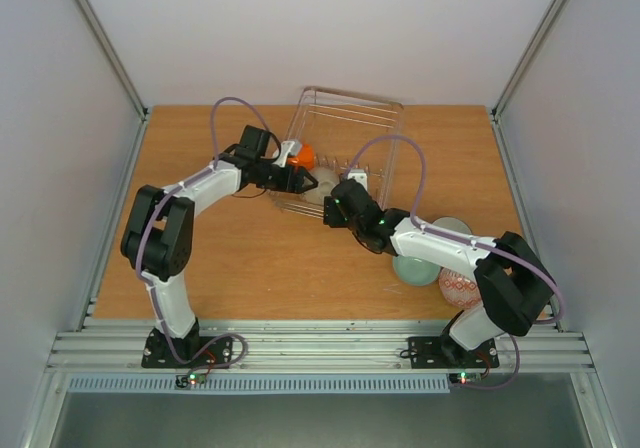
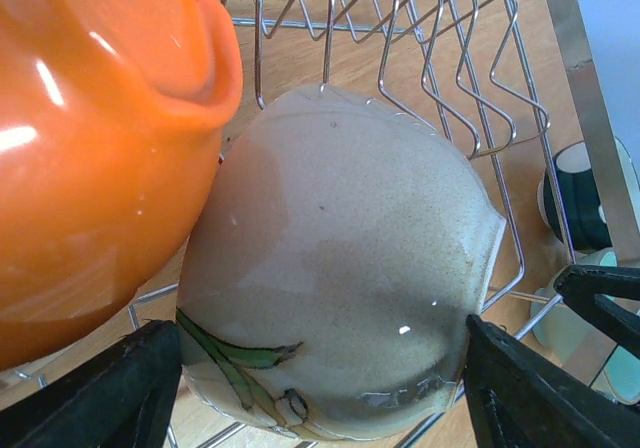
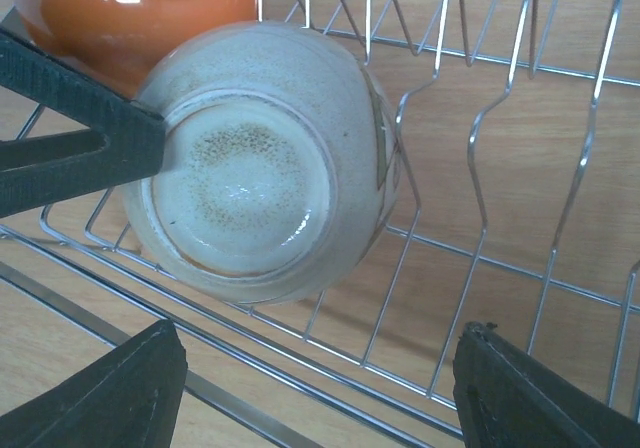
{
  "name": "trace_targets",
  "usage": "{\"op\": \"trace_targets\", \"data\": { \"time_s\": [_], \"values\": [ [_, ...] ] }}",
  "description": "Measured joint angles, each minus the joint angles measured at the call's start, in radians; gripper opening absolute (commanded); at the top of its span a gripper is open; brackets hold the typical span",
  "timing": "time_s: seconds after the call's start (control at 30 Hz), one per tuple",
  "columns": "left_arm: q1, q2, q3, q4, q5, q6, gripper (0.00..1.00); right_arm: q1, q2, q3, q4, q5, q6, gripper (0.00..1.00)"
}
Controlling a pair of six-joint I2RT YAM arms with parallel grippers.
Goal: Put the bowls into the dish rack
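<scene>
The wire dish rack (image 1: pixel 350 118) stands at the back middle of the table. Inside it an orange bowl (image 1: pixel 305 155) lies next to a speckled white bowl (image 1: pixel 322 184) with a green leaf painted on it. In the left wrist view the white bowl (image 2: pixel 340 248) sits tilted on the rack's tines, and my left gripper (image 2: pixel 322 368) is shut on it, one finger against each side. The orange bowl (image 2: pixel 90 148) touches it on the left. My right gripper (image 3: pixel 320 368) hangs open over the rack's near wires (image 3: pixel 300 353), just below the white bowl (image 3: pixel 260 168), holding nothing.
Under my right forearm on the table are a pale mint-green bowl (image 1: pixel 413 269), a red-and-white patterned bowl (image 1: pixel 458 288) and another pale bowl (image 1: pixel 452 228). Upright tines (image 3: pixel 470 148) fill the rack's right part. White walls close in the table.
</scene>
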State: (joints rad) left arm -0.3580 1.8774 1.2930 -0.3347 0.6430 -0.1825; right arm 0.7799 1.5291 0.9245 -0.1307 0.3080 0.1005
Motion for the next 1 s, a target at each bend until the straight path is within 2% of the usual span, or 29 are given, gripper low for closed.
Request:
{"op": "trace_targets", "data": {
  "time_s": [0.2,0.53,0.83,1.0],
  "values": [
    [-0.022,0.015,0.016,0.005,-0.002,0.015,0.76,0.000,-0.004,-0.007,0.000,0.005,0.000,0.73],
    [-0.086,0.042,0.071,-0.060,-0.137,0.061,0.75,0.000,-0.004,-0.011,0.006,0.017,0.000,0.73],
    [-0.085,0.053,0.073,-0.048,-0.058,0.105,0.73,0.000,-0.012,-0.021,0.010,0.024,0.003,0.73],
    [-0.084,0.033,0.043,-0.039,-0.002,0.140,0.65,0.000,-0.022,-0.039,0.008,0.021,0.013,0.73]
  ]
}}
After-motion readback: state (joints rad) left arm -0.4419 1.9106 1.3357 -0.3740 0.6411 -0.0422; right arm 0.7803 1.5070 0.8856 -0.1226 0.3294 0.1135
